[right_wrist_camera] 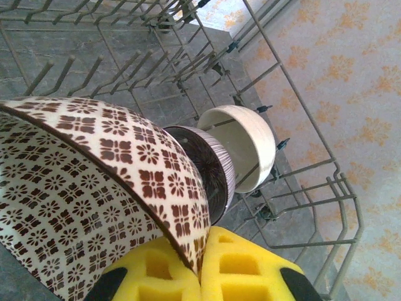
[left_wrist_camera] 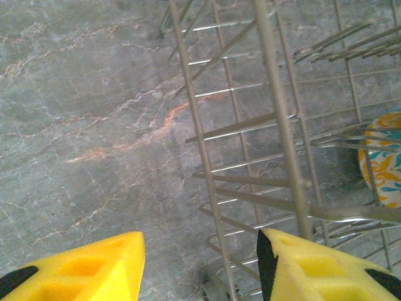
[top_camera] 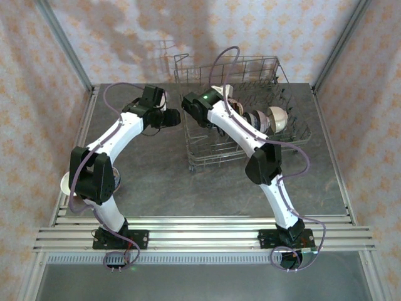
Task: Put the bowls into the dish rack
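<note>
Right now my right gripper (right_wrist_camera: 200, 263) pinches the brown-patterned bowl (right_wrist_camera: 94, 188) by its rim, on edge, the striped bowl (right_wrist_camera: 210, 169) standing just ahead in the dish rack (right_wrist_camera: 293, 89).

I'm driving this rig in a lab test cell dressed up to look homely, not a real kitchen. My left arm (top_camera: 119, 135) and right arm (top_camera: 241, 135) are bolted to aluminium rails (top_camera: 200, 233) at six o'clock. Bare aluminium posts (top_camera: 64, 44) frame flat panels (top_camera: 113, 31) printed with orange florals. The tabletop (top_camera: 163, 185) is grey marble-look sheet, with a wire dish rack (top_camera: 213, 158) at one o'clock.
</note>
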Available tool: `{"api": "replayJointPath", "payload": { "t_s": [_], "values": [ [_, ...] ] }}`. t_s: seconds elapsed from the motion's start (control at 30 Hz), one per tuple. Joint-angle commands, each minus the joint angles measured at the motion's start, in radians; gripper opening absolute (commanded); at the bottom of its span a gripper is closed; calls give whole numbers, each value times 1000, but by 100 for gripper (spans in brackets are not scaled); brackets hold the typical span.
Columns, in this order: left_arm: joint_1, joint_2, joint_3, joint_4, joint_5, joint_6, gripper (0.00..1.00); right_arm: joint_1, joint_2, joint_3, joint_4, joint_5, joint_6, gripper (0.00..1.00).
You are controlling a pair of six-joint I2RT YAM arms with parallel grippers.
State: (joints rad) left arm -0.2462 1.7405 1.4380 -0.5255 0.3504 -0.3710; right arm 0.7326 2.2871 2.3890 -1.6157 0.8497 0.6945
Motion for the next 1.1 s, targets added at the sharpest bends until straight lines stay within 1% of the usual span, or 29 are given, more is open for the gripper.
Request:
{"api": "replayJointPath", "payload": {
  "t_s": [0.0,0.13,0.23,0.5,0.53,0.63,0.7,0.8,0.97,1.07],
  "values": [
    [2,-50,-22,81,-33,-26,51,4,20,48,-106,76,67,0],
    [3,-52,-35,120,-9,-53,52,8,44,71,-142,82,95,0],
    [3,-36,-26,109,7,-56,52,15,58,89,-161,76,105,0],
    [5,-16,-2,65,16,-30,51,34,42,48,-164,69,118,0],
    [5,-14,3,47,16,-25,50,34,41,43,-164,62,119,0],
    [4,-16,-5,1,35,9,41,34,41,35,-163,50,121,0],
    [4,-26,-24,-27,30,36,37,34,41,24,-163,48,121,0],
    [4,-44,-43,-68,7,69,36,33,30,1,-163,51,126,0],
    [2,-53,-52,-113,66,104,36,24,8,-25,-164,62,137,0],
    [1,-57,-89,-114,64,104,35,12,12,-26,-163,71,129,0]
  ]
}}
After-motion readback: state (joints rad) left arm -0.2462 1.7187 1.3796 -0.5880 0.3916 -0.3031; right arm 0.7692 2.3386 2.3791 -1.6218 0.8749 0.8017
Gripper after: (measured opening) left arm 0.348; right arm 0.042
